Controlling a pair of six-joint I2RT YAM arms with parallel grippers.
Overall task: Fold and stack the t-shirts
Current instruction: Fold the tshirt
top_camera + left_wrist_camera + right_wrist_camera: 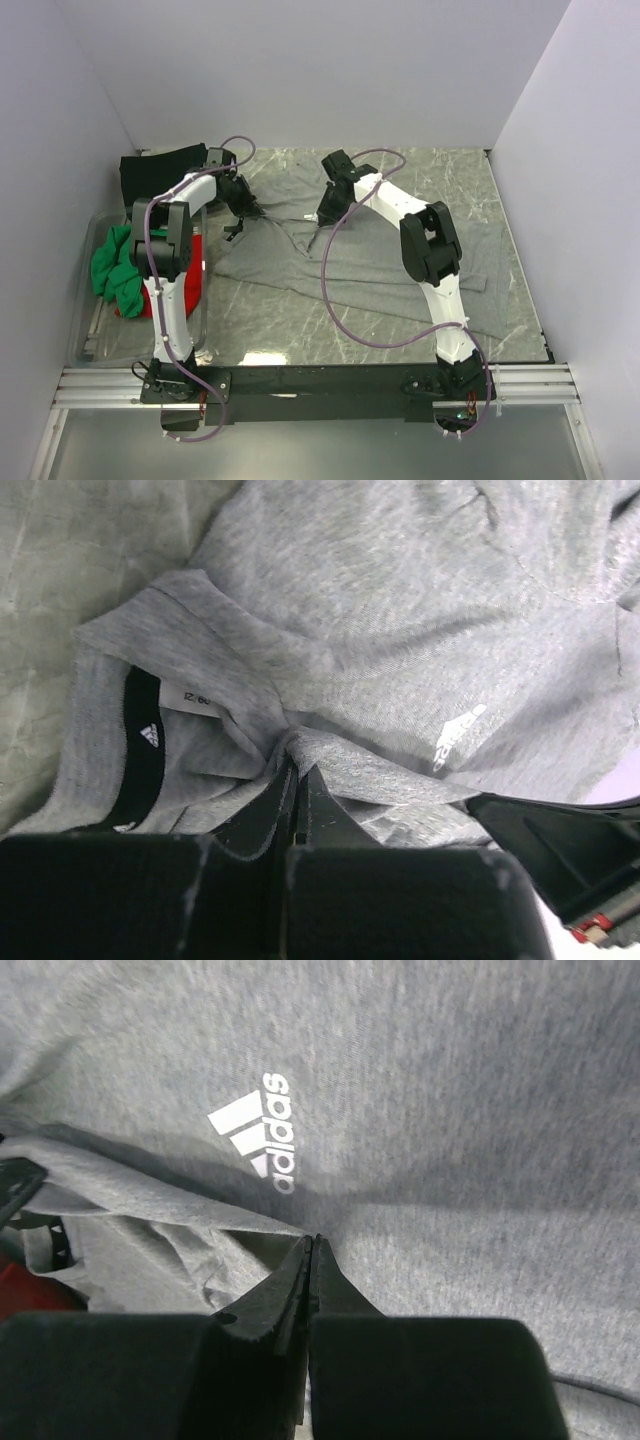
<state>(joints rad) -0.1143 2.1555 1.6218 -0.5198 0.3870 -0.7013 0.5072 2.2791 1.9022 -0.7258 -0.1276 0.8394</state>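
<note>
The grey t-shirt (380, 262) on the tabletop (290, 335) is pinched near the collar (145, 750) by the left hand (297, 777) and beside the logo (255, 1130) by the right hand (311, 1252). Such thin pinches may be lost if pulled unevenly.

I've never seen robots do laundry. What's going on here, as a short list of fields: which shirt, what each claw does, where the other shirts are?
Shirt in work: grey t-shirt, spread crumpled on the table, white logo up
Left claw: shut, pinching a fold beside the collar
Right claw: shut on the cloth close to the logo
Black t-shirt: far left of the table
Green t-shirt and red t-shirt: bunched in the clear bin, left side
</note>
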